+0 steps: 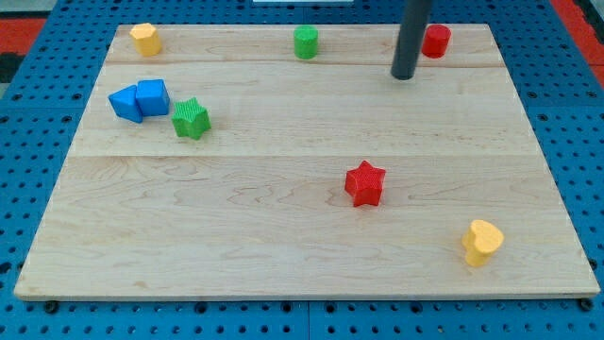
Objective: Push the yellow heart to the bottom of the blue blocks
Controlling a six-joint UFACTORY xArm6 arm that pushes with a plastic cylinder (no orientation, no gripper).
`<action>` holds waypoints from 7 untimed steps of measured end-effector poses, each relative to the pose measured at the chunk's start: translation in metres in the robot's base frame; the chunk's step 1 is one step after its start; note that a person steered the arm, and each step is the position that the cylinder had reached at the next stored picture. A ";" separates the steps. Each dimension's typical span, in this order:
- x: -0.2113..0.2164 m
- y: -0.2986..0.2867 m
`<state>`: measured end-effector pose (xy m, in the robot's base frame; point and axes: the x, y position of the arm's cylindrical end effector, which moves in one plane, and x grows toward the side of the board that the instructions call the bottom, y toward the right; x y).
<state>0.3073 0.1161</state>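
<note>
The yellow heart lies near the board's bottom right corner. Two blue blocks touch each other at the upper left: a blue cube and a flatter blue block on its left. My tip stands near the top edge, right of centre, far from the heart and the blue blocks. It is just left of a red cylinder, apart from it.
A green star sits against the blue cube's lower right. A red star lies right of centre. A green cylinder stands at the top middle and a yellow block at the top left. The wooden board rests on blue pegboard.
</note>
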 end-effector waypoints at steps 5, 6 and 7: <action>0.096 0.197; 0.162 0.226; 0.222 0.223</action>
<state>0.5288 0.3390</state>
